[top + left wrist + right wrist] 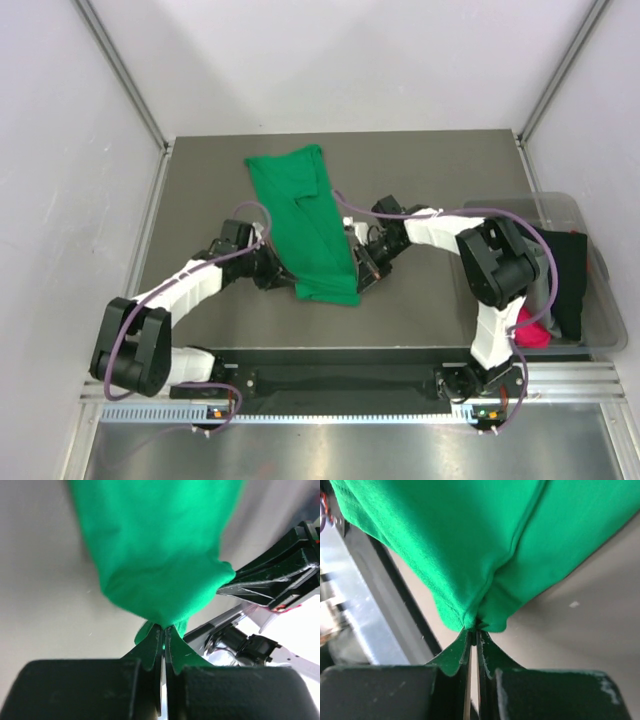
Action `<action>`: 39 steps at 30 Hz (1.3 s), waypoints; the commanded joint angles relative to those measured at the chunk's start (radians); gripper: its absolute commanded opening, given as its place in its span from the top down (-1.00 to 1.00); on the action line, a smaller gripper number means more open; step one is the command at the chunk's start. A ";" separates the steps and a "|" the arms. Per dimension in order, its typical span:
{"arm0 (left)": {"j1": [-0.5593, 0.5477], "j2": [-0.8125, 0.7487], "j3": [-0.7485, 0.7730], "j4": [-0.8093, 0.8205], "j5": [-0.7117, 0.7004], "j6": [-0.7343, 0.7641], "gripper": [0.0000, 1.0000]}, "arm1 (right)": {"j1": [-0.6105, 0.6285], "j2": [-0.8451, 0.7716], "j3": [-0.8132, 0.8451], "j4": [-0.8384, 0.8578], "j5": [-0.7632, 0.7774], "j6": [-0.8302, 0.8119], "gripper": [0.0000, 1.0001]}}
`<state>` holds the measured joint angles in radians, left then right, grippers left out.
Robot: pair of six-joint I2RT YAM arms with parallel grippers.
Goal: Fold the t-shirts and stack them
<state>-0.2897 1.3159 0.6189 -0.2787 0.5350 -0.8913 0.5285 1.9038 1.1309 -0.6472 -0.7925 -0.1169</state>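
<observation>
A bright green t-shirt [310,225] lies folded lengthwise in a long strip down the middle of the table. My left gripper [283,283] is shut on its near left corner; in the left wrist view the green cloth [160,555] bunches right at the closed tips of that gripper [164,629]. On the near right corner my right gripper [362,277] is shut; in the right wrist view the green fabric [470,540] is pinched at the tips of that gripper [474,629]. A black t-shirt [567,280] and a magenta-pink one [534,330] lie in the bin.
A clear plastic bin [600,330] stands at the table's right edge. White walls enclose the table on three sides. A black rail [340,380] with the arm bases runs along the near edge.
</observation>
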 commanded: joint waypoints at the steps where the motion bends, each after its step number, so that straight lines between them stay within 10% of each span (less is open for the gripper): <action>1: 0.030 -0.041 0.077 0.049 -0.004 0.064 1.00 | 0.005 -0.055 0.081 0.008 0.070 -0.053 1.00; 39: 0.210 0.388 0.578 0.021 -0.072 0.259 1.00 | -0.042 0.368 0.911 0.126 0.285 -0.013 1.00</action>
<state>-0.0956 1.6958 1.1542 -0.2733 0.4770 -0.6533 0.4942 2.2456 1.9579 -0.5644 -0.5133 -0.1375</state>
